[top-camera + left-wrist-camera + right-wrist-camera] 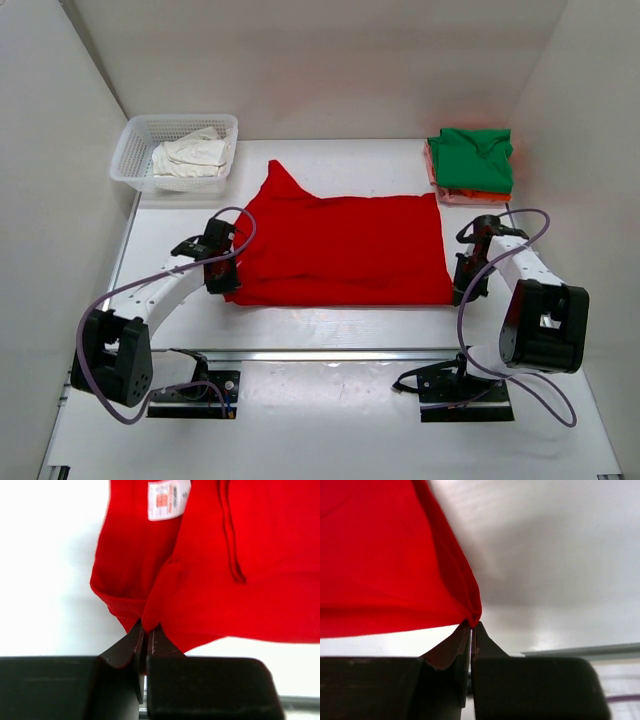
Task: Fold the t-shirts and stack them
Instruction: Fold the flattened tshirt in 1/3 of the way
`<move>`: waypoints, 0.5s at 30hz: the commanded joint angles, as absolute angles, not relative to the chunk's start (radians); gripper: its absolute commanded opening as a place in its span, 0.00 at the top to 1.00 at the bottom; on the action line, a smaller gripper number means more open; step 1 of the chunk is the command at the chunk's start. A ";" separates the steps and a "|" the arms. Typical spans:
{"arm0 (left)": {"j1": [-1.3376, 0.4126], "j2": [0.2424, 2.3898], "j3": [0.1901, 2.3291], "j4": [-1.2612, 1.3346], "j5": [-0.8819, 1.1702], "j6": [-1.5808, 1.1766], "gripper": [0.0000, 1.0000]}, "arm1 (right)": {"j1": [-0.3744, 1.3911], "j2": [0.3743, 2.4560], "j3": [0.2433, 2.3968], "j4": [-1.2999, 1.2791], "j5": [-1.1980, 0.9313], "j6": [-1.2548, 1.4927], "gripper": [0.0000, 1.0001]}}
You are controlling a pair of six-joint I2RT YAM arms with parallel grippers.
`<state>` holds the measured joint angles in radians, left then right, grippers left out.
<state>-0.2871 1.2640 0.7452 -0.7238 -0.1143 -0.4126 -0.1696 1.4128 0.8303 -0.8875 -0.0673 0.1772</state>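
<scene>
Currently left pincer (145, 631), right pincer (471, 626) clamp red t-shirt (340, 245).

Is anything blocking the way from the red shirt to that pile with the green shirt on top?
Nothing visible does. The left hand and right hand pinch the near corners of the red shirt; only bare table lies between it and the pile at far right. The basket sits far left.

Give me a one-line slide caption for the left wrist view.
Left gripper shut on a corner of the red t-shirt, its white label showing above.
</scene>
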 commanded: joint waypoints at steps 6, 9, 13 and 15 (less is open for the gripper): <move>-0.311 1.200 0.814 -0.909 -0.003 -0.348 0.75 | -0.118 1.367 0.936 -1.057 -0.026 0.149 0.97; -0.288 1.135 0.874 -0.908 0.038 -0.356 0.51 | -0.135 1.370 0.972 -1.057 -0.008 0.147 0.61; -0.245 1.156 1.012 -0.882 0.066 -0.359 0.42 | -0.144 1.407 1.069 -1.035 -0.003 0.149 0.54; -0.244 1.228 1.106 -0.842 0.080 -0.371 0.41 | -0.137 1.463 1.112 -1.008 -0.003 0.159 0.54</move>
